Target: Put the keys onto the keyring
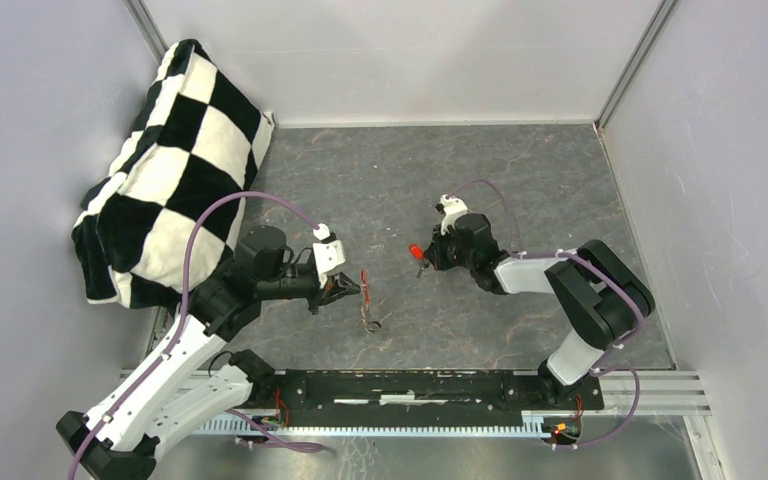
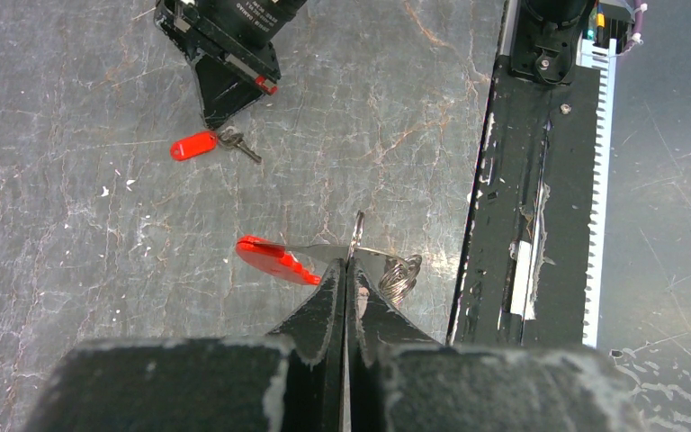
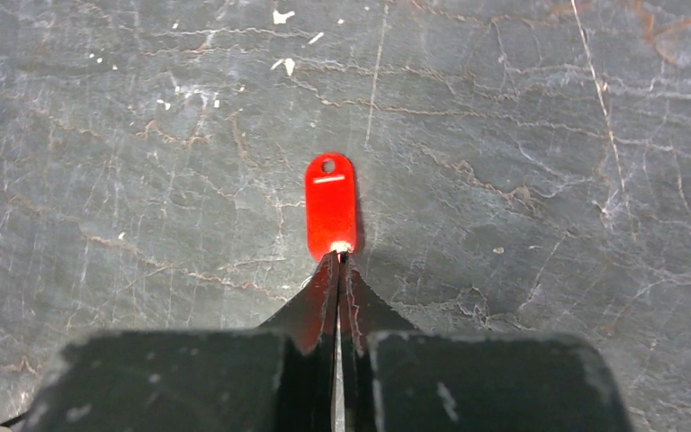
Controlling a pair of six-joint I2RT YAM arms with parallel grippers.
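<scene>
In the left wrist view my left gripper (image 2: 349, 267) is shut on the keyring (image 2: 357, 236). Its thin metal loop stands up between the tips, with a red band (image 2: 270, 259) to the left and a grey coiled part (image 2: 401, 274) to the right. From above, the left gripper (image 1: 348, 290) holds the keyring (image 1: 365, 288) well above the floor, its grey part trailing toward me. A red-headed key (image 3: 330, 205) lies flat, and my right gripper (image 3: 339, 258) is shut on its near end. The same key (image 2: 194, 145) shows its metal blade (image 2: 243, 147) beside the right gripper (image 2: 220, 119).
A black-and-white checkered cushion (image 1: 175, 160) leans in the back left corner. The black mounting rail (image 1: 410, 390) runs along the near edge, close to the right of the keyring (image 2: 522, 225). Grey walls enclose the mat on three sides.
</scene>
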